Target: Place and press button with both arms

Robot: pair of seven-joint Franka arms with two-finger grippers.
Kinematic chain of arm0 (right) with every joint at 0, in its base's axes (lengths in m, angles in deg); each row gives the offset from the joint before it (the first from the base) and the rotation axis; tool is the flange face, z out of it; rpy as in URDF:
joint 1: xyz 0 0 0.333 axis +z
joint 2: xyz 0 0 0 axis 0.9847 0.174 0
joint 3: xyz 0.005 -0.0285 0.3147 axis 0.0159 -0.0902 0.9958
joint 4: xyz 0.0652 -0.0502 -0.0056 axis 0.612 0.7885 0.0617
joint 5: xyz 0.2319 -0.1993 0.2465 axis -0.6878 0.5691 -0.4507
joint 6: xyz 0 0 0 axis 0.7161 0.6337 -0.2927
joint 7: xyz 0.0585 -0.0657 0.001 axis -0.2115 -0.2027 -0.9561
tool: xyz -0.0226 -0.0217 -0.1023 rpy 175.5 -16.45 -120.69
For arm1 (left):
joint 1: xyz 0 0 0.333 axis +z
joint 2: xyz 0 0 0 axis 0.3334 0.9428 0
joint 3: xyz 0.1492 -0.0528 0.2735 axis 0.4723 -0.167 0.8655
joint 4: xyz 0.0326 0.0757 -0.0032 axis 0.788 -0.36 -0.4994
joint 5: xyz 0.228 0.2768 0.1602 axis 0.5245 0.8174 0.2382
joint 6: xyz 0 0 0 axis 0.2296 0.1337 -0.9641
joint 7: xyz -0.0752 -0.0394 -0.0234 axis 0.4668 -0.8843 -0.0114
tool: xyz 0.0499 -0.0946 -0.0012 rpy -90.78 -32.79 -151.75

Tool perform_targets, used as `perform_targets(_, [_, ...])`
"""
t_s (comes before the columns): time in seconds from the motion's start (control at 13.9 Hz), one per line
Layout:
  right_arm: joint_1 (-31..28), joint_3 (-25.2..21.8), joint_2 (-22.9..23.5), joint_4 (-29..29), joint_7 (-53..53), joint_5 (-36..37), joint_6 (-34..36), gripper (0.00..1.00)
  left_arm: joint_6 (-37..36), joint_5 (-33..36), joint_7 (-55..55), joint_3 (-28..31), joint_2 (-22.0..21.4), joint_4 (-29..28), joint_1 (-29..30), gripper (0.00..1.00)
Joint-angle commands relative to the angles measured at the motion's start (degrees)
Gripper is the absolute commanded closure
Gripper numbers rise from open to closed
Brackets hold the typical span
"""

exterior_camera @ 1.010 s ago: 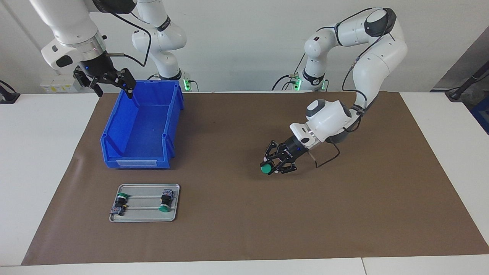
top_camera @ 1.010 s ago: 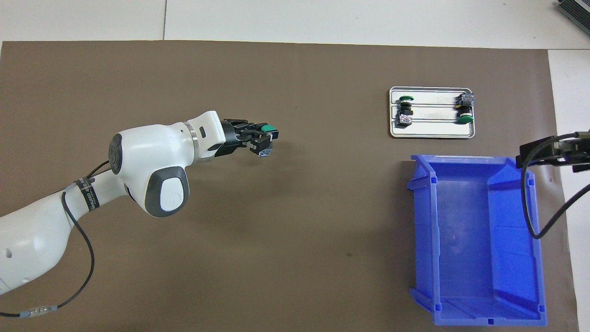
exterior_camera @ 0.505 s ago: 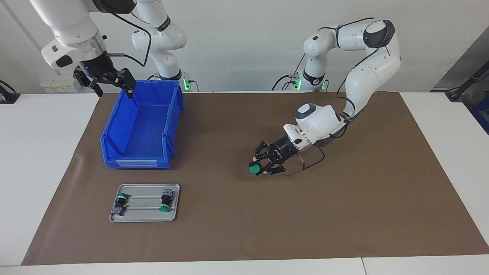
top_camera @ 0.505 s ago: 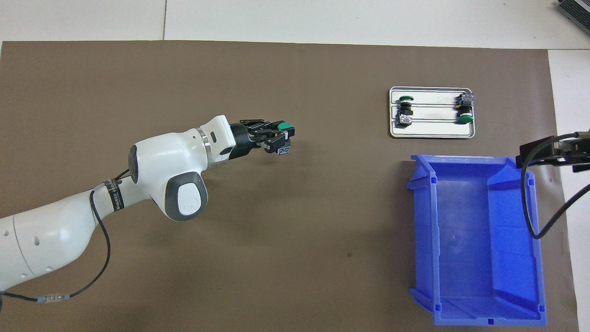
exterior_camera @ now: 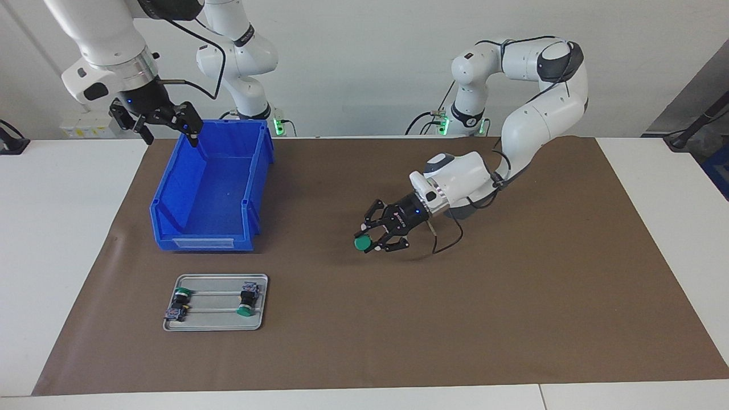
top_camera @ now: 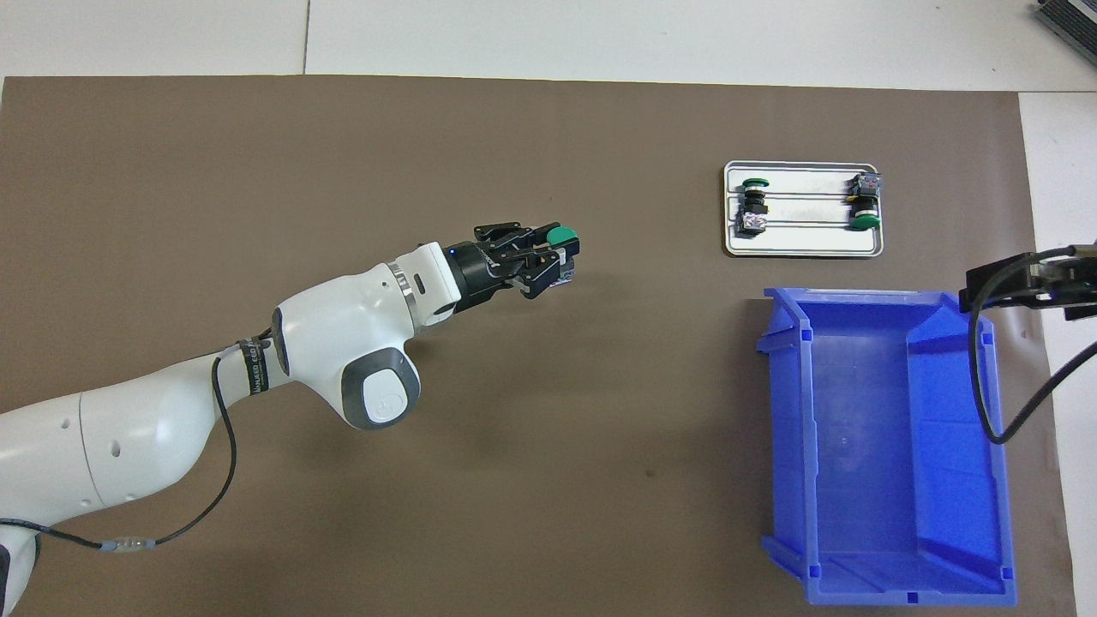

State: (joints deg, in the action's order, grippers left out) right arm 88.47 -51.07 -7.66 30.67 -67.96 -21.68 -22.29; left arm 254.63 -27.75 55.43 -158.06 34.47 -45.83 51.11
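My left gripper [exterior_camera: 373, 236] [top_camera: 553, 257] is shut on the button [exterior_camera: 363, 243] [top_camera: 562, 236], a small switch with a round green cap. It hangs low over the middle of the brown mat [exterior_camera: 512, 296], cap turned away from the wrist. My right gripper [exterior_camera: 165, 122] stands open in the air over the end of the blue bin [exterior_camera: 211, 188] farthest from the robots, at the right arm's end of the table. In the overhead view only the right gripper's black edge [top_camera: 1028, 287] shows, beside the bin [top_camera: 883, 446].
A small metal tray [exterior_camera: 216, 324] [top_camera: 801, 248] lies on the mat, farther from the robots than the bin. Two more green-capped switches [exterior_camera: 246, 304] [exterior_camera: 179, 302] lie in it. White table [exterior_camera: 57, 228] surrounds the mat.
The left arm has carried the button across the mat toward the right arm's end, closer to the bin and tray. The right arm has not moved.
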Motion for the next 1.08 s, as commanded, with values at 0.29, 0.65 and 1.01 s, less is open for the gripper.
perform_targets(0.29, [-0.94,0.44,-0.94,0.77,-1.73,-0.89,0.37,0.00,6.24,-1.41,-9.94,-0.32,5.70,-1.23,-0.78,1.00])
perform_targets(0.65, [-0.94,0.36,-0.94,0.77,-1.73,-0.89,0.37,0.00,6.33,-0.36,-16.48,0.47,4.47,-1.14,-0.87,1.00])
perform_targets(1.01, [-0.85,0.44,-0.94,0.77,-1.73,-0.89,0.37,0.00,7.21,6.14,-2.96,2.23,3.32,-0.53,-0.96,1.00])
